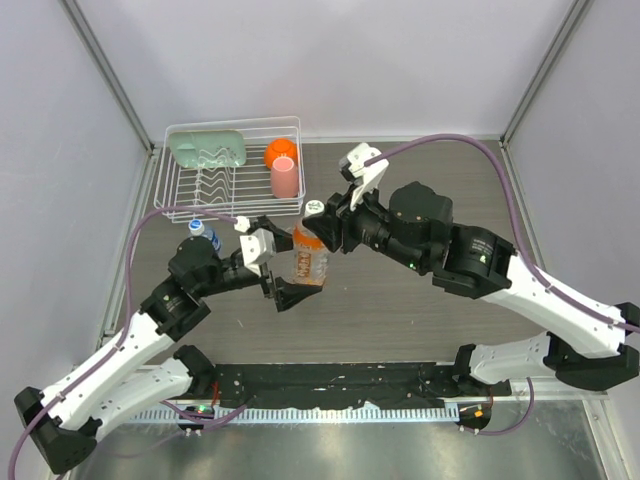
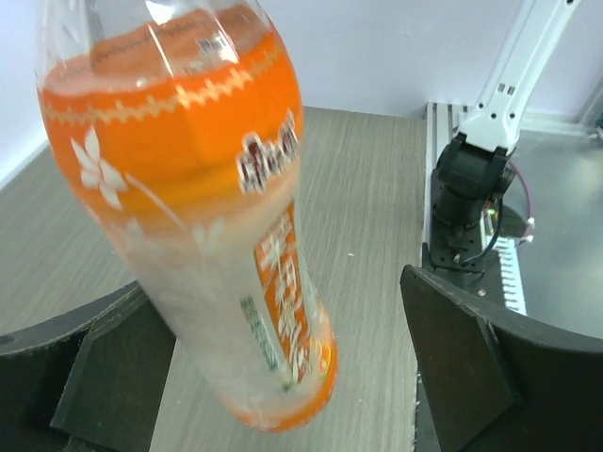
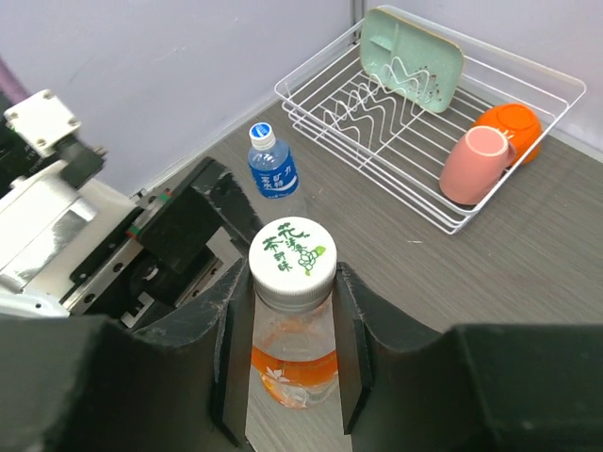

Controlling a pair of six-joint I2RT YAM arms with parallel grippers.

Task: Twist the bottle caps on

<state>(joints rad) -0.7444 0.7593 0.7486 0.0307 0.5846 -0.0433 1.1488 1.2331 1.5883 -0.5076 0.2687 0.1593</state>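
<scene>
White cap (image 3: 292, 252), pinched by right tool (image 3: 290, 275), hides orange bottle's (image 3: 292, 365) neck.

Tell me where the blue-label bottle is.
In the top view the blue-label bottle stands at left, just in front of the near-left corner of the dish rack, beside the left arm, apart from the orange bottle.

Through the left wrist view, the bottle (image 2: 217, 235) is clear, glossy plastic with a shiny printed orange label film. Its cap (image 3: 292, 252) looks like smooth white plastic, printed green on top. I see matt black, faintly grainy plastic on the fingers (image 2: 462, 367) of the left pincer (image 2: 278, 315). The worktop (image 1: 400, 300) reads as matt grey wood grain. The rack (image 3: 367, 162) is white coated wire; the pink cup (image 3: 476, 165) looks smooth and dull.
</scene>
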